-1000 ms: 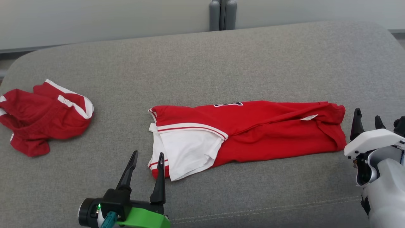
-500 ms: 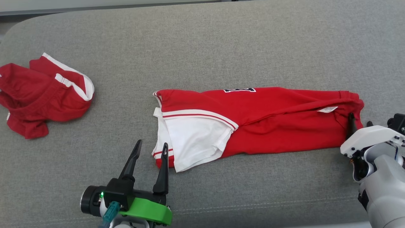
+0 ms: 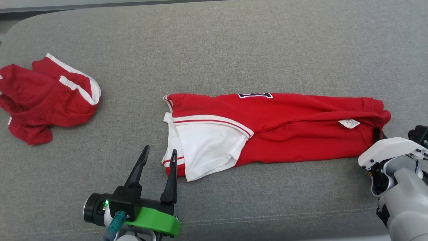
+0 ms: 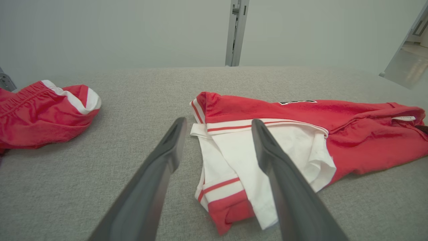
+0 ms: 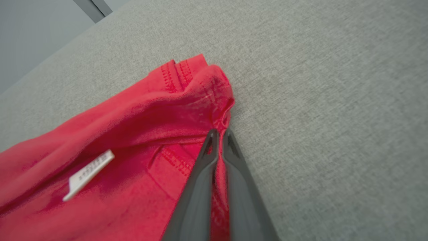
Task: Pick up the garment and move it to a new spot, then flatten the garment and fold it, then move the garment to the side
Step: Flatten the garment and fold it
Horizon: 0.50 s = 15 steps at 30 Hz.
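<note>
Right tool (image 5: 219, 134) pinched on garment (image 3: 284, 127) right end. Left tool (image 3: 159, 151) wide, just beside garment's white end. Garment lies long, flat, mid-couch (image 3: 234, 50). Red shorts (image 3: 43, 97) far left.

- left gripper (image 3: 160, 149): two long, dark, tapering fingers with a small slot near one tip.
- green cover (image 3: 157, 223): a glossy, bright green, curved plate.
- black block (image 3: 128, 204): just above the green cover, with a tiny green light (image 3: 106, 202) on its left face.
- teal plug (image 3: 116, 223): at the green cover's left end; beyond it sits a black cylinder (image 3: 91, 210) with a pale ring.
- right gripper (image 5: 220, 133): matching dark fingers.
- white shell (image 3: 388, 147): angular, far right of the green cover, above a rounded pale grey forearm (image 3: 406, 197).
</note>
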### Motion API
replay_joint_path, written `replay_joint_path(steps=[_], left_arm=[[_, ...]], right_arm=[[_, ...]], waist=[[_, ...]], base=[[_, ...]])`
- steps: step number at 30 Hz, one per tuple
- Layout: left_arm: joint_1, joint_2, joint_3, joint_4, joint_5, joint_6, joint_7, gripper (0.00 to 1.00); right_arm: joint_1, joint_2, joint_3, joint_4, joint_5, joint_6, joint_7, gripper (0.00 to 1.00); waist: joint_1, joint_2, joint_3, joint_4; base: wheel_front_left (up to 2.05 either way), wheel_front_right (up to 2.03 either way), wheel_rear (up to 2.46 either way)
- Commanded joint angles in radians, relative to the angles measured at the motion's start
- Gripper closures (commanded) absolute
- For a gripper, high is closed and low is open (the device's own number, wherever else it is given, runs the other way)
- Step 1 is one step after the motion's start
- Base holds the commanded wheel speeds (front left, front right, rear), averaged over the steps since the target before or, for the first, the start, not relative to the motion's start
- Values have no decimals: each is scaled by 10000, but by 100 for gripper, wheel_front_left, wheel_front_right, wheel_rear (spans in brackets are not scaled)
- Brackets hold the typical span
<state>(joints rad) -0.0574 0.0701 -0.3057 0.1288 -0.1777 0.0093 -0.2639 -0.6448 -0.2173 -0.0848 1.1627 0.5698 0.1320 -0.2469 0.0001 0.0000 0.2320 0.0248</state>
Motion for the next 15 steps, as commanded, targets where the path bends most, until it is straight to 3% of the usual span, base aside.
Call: replay_joint_path(steps=[1,8,15], left_arm=[[-150,52,0,18,41,-14,-9,0],[6,53,-44,29,-6,27,-9,0],[146,6,-70,-80,-86,86,-9,0]], right_arm=[[261,-140,41,29,115,-25,-22,100],[421,-937,182,-430,297,-25,-198,100],[277,-1918,-164,-1653,-133,-24,-196,100]], waist=[[-1,0,-29,-7],[-1,0,-253,-93],[-1,0,-465,-342]], base=[[0,0,0],[0,0,0],[0,0,0]])
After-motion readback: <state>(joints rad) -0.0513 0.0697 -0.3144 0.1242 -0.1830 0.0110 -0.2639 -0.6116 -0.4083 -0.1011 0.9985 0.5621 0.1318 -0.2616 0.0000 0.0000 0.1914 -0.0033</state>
